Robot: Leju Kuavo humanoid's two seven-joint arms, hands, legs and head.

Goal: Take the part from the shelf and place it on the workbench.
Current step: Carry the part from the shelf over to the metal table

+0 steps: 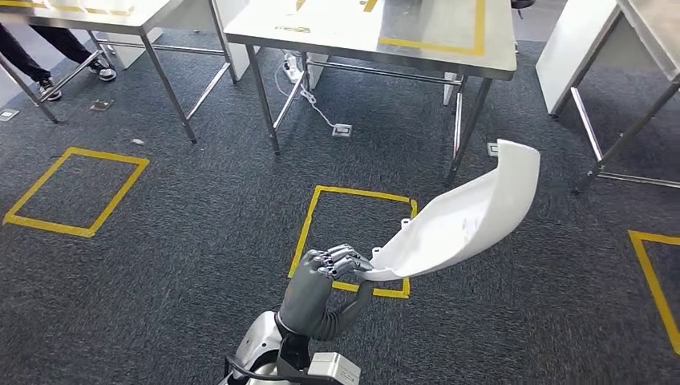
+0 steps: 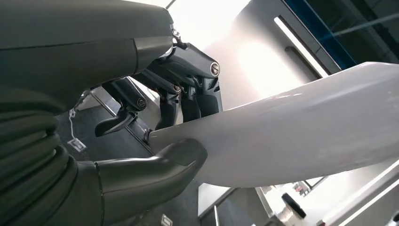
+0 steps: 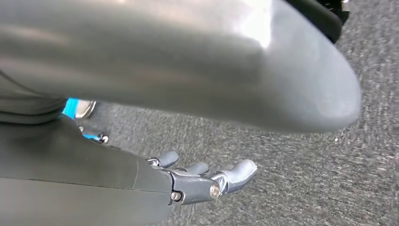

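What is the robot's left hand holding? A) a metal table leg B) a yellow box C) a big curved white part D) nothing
C: the left hand pinches one end of the curved white part between thumb and fingers, lifting it above the carpet.

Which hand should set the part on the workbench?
Left. The left hand already grips the white part by its near end, facing the steel workbench ahead. The right hand hangs over carpet, fingers extended, holding nothing.
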